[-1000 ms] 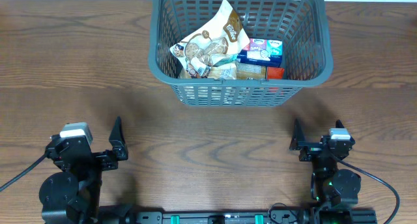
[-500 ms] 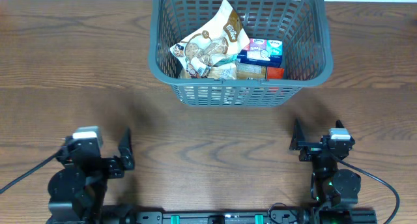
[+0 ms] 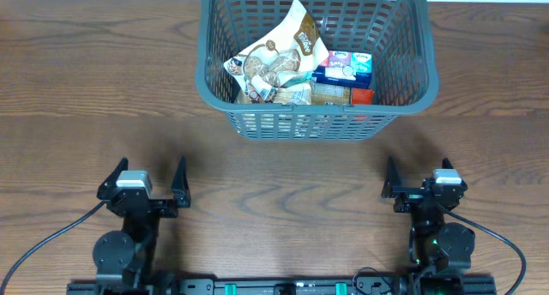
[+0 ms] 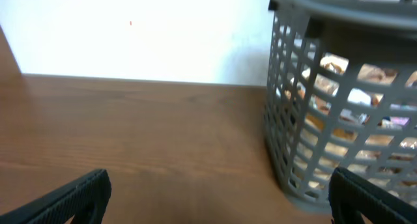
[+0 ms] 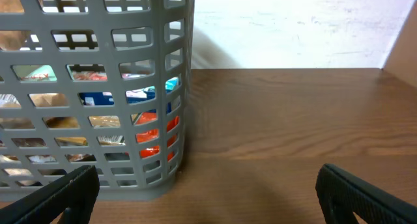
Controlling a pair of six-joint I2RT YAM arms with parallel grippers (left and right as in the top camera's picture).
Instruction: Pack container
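Observation:
The dark grey lattice container (image 3: 209, 82) stands at the back middle of the table. It holds a brown and white cookie bag (image 3: 276, 62), a blue pack (image 3: 343, 68) and a red pack (image 3: 363, 96). My left gripper (image 3: 150, 173) is open and empty near the front edge, left of the container and well short of it. My right gripper (image 3: 422, 180) is open and empty near the front edge on the right. In the left wrist view the container (image 4: 294, 123) is at the right, beyond the open gripper (image 4: 218, 204). In the right wrist view it (image 5: 184, 87) fills the left, beyond the open gripper (image 5: 208, 201).
The brown wooden table (image 3: 77, 89) spreads to both sides of the container and in front of it. A white wall (image 4: 143, 35) runs behind the table's back edge.
My left arm has shifted to the right along the front edge and turned to face the back of the table. The right arm and the container have not moved.

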